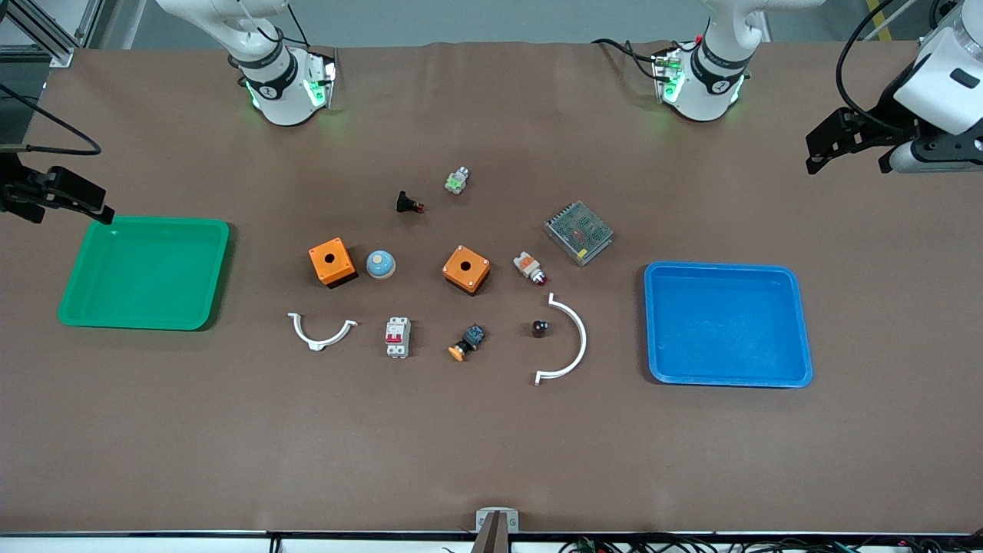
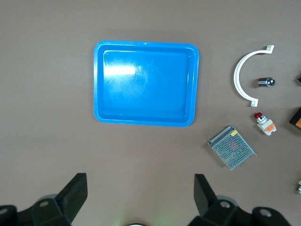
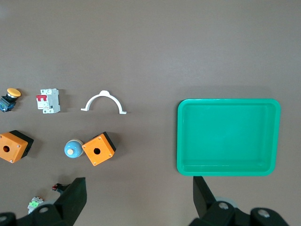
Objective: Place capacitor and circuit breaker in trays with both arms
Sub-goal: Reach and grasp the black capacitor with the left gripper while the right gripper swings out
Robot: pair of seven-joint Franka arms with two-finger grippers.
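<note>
The capacitor point(image 1: 540, 329), a tiny dark stubby cylinder, lies inside the curve of a white arc clip point(image 1: 569, 340); it also shows in the left wrist view point(image 2: 266, 82). The circuit breaker point(image 1: 397, 337), a white block with red toggles, lies nearer the front camera than the orange boxes; it also shows in the right wrist view point(image 3: 48, 100). My left gripper point(image 1: 848, 147) is open and empty, high above the table's edge at the left arm's end. My right gripper point(image 1: 54, 201) is open and empty, high above the right arm's end, by the green tray point(image 1: 77, 307).
A blue tray point(image 1: 799, 330) sits toward the left arm's end. Between the trays lie two orange boxes point(image 1: 332, 261) point(image 1: 466, 269), a blue dome point(image 1: 380, 264), a metal mesh unit point(image 1: 578, 232), a second white clip point(image 1: 322, 330), a black-and-blue switch point(image 1: 468, 342) and small button parts.
</note>
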